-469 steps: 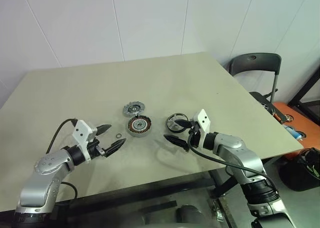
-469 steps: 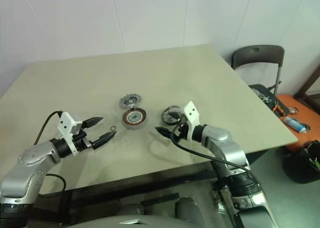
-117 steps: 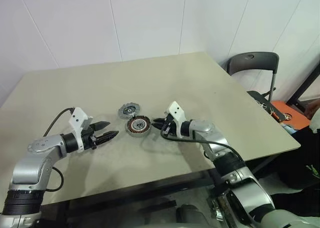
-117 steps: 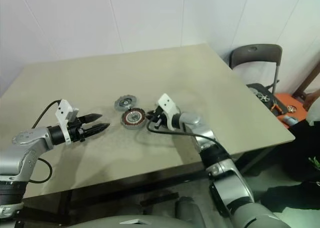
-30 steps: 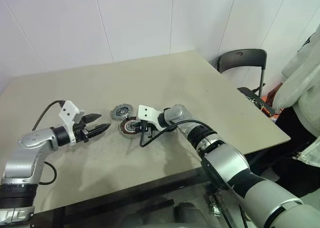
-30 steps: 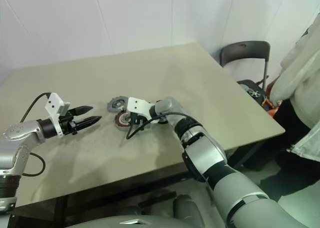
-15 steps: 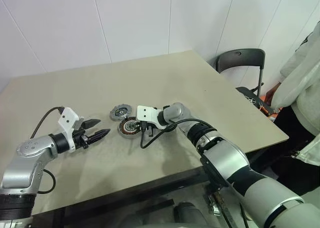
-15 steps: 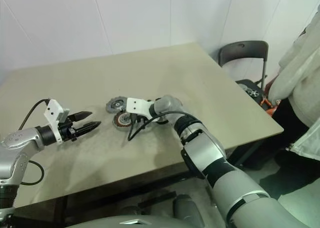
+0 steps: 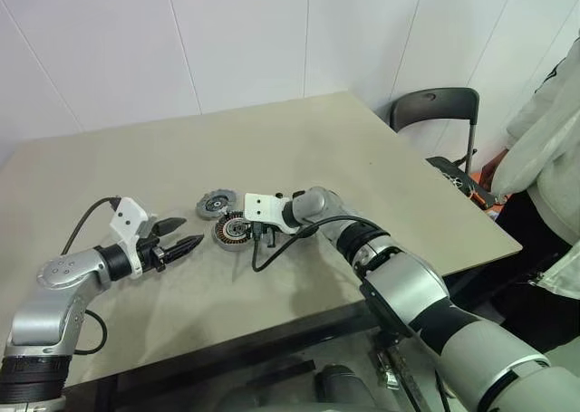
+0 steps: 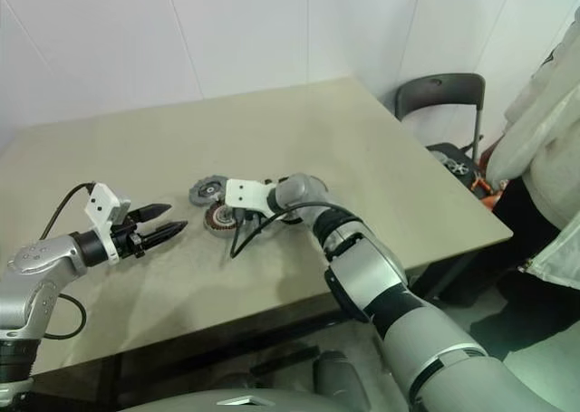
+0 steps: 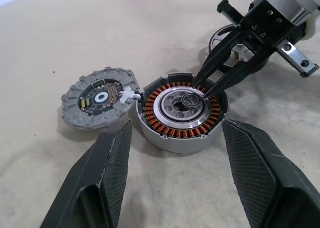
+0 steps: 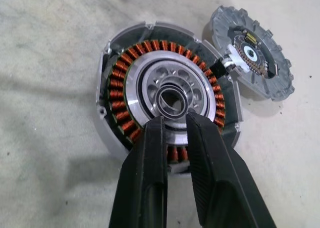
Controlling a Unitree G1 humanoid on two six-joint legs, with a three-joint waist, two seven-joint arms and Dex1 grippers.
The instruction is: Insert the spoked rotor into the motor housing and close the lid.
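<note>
The motor housing point(image 11: 170, 130), ringed with copper windings, lies on the table with a small dark ring point(image 12: 172, 100) on its centre. The lid point(image 11: 100, 97), a grey disc with a notched rim, lies flat right beside it. My right gripper point(image 12: 175, 117) reaches down over the housing, shut to a narrow gap, its tips at the near edge of the small ring. My left gripper point(image 9: 193, 230) hovers open to the housing's left, a short way off and pointing at it. A curved rim point(image 11: 213, 42) behind the right gripper looks like the spoked rotor, which is mostly hidden.
A black cable point(image 9: 270, 253) loops from my right wrist back to my right forearm. A dark chair point(image 9: 437, 111) stands past the table's right corner. A person in a light top point(image 9: 548, 149) is at the right edge.
My left gripper has drawn back a little, still open. My right wrist has rolled and its tips have moved down over the housing's centre.
</note>
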